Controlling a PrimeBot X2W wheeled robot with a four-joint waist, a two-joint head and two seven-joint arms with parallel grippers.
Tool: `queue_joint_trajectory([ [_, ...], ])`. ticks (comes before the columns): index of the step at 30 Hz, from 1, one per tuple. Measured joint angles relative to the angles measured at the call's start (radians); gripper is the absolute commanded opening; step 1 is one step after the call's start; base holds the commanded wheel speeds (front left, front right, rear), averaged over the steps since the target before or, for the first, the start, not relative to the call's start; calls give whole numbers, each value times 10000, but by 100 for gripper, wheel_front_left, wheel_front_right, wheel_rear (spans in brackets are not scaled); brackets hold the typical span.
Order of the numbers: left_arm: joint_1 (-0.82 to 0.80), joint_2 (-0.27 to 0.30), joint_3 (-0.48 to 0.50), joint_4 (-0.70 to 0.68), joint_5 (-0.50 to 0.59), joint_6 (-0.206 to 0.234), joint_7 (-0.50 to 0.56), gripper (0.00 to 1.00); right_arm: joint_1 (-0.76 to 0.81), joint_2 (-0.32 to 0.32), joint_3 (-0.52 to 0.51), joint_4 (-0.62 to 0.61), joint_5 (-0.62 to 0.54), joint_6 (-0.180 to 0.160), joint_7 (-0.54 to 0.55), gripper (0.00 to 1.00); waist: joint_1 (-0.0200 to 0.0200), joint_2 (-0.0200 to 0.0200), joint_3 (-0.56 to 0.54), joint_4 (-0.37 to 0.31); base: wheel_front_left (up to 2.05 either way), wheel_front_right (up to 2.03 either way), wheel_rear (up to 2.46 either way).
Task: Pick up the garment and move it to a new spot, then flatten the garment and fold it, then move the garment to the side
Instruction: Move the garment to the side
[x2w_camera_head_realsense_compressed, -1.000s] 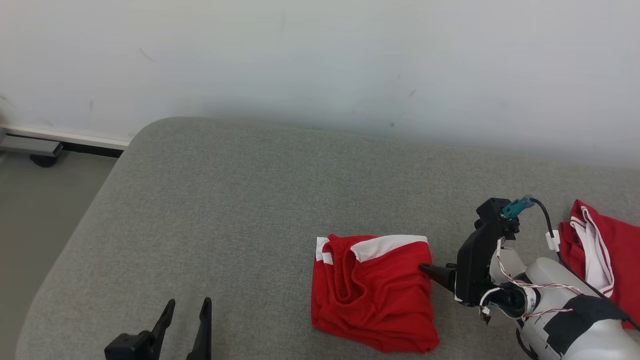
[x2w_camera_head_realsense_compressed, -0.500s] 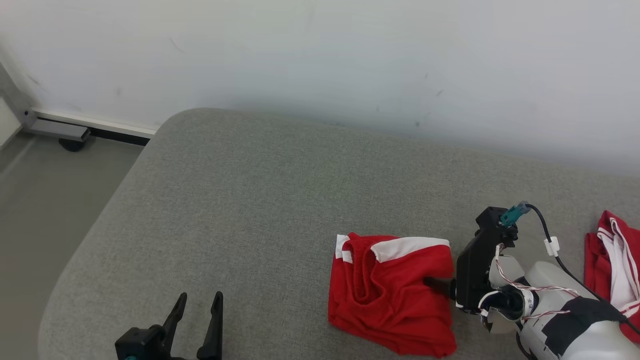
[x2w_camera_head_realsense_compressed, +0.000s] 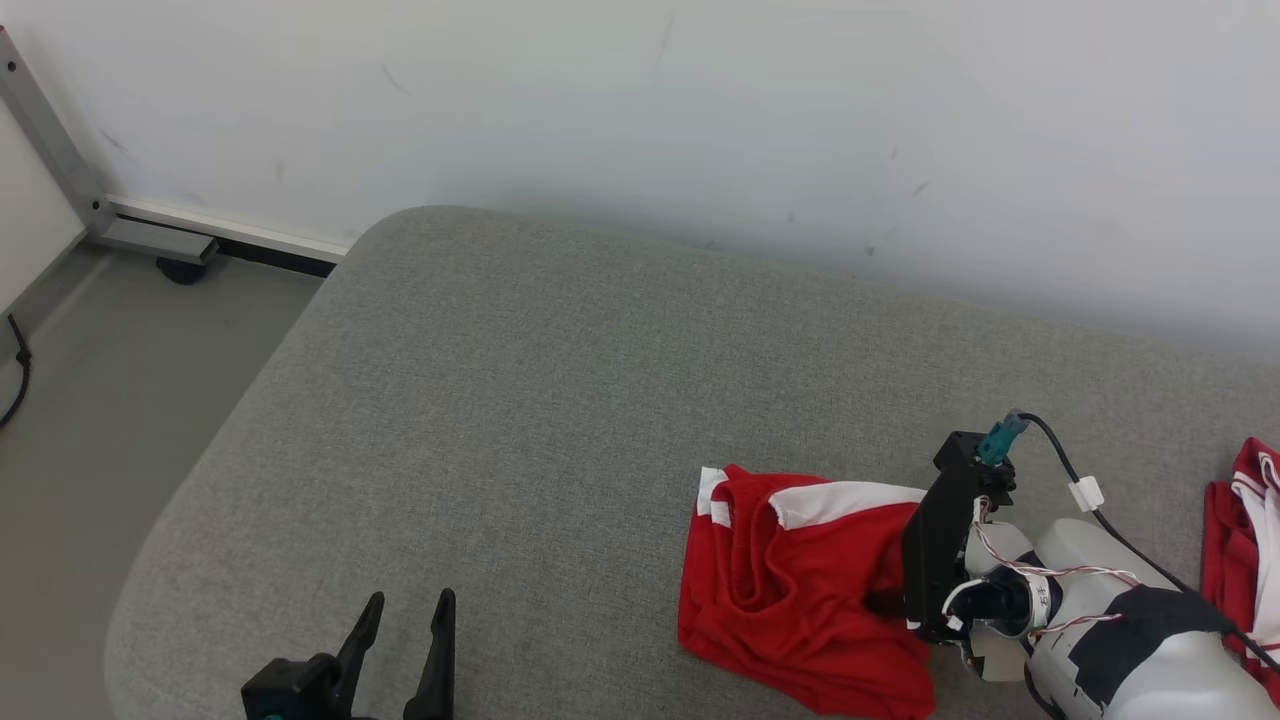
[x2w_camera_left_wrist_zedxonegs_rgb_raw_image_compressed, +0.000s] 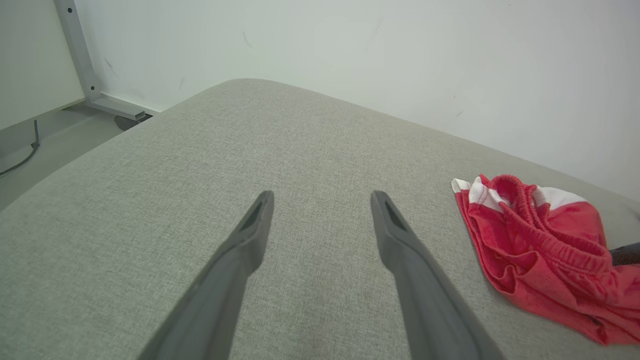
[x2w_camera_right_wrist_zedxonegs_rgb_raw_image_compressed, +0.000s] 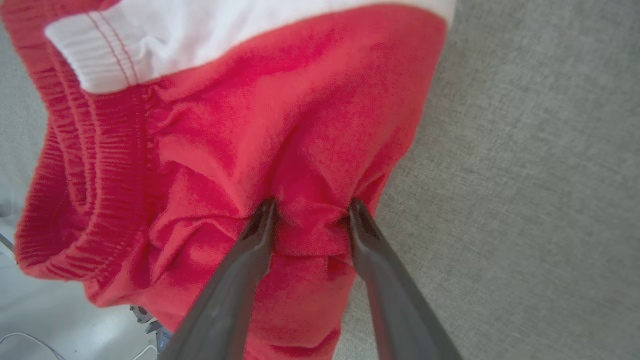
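Lying folded toward the right front of the grey cushion (x2w_camera_head_realsense_compressed: 520, 400), the red garment (x2w_camera_head_realsense_compressed: 800, 590) is probably waiting for its move to the side. The right end effector (x2w_camera_right_wrist_zedxonegs_rgb_raw_image_compressed: 311, 205) is straddling a pucker of cloth near its edge, fingers touching both sides, likely for a lift or drag; whether it is clamping firmly I cannot tell. The left end effector (x2w_camera_head_realsense_compressed: 410, 600) is hanging spread apart, well away from the garment.
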Motion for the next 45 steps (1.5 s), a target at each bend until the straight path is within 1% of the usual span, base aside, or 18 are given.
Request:
queue_joint_trajectory([
  [8,16,4,140,13,0,2,0,100,-6,146,-186,94,182,-36,171,0,0,0,-12,-61,0,0,0],
  [18,29,21,251,12,40,-10,0,100,-427,102,-412,-12,276,268,-10,0,-1,0,-103,-411,0,0,0],
  [23,93,23,265,-4,88,-10,0,100,-831,-155,-562,-59,276,355,-94,0,-2,0,-165,-720,0,0,0],
  [30,235,29,278,-75,104,-15,0,100,-1325,-784,-608,-67,107,439,-174,0,-2,0,-179,-1224,0,0,0],
  [32,237,52,288,-102,111,-88,0,100,-1488,-941,-646,-35,84,439,-176,0,-2,0,-159,-1371,0,0,0],
  [36,233,127,307,-169,169,-98,0,100,-1928,-1160,-708,136,-4,407,-171,0,-1,0,-93,-1666,0,0,0],
  [41,221,150,286,-307,224,-188,0,100,-2400,-1388,-729,360,-190,261,-167,0,-1,0,56,-1998,0,0,0],
  [45,199,169,263,-330,265,-272,0,100,-2709,-1563,-700,568,-362,259,-92,0,-1,0,230,-2219,0,0,0],
])
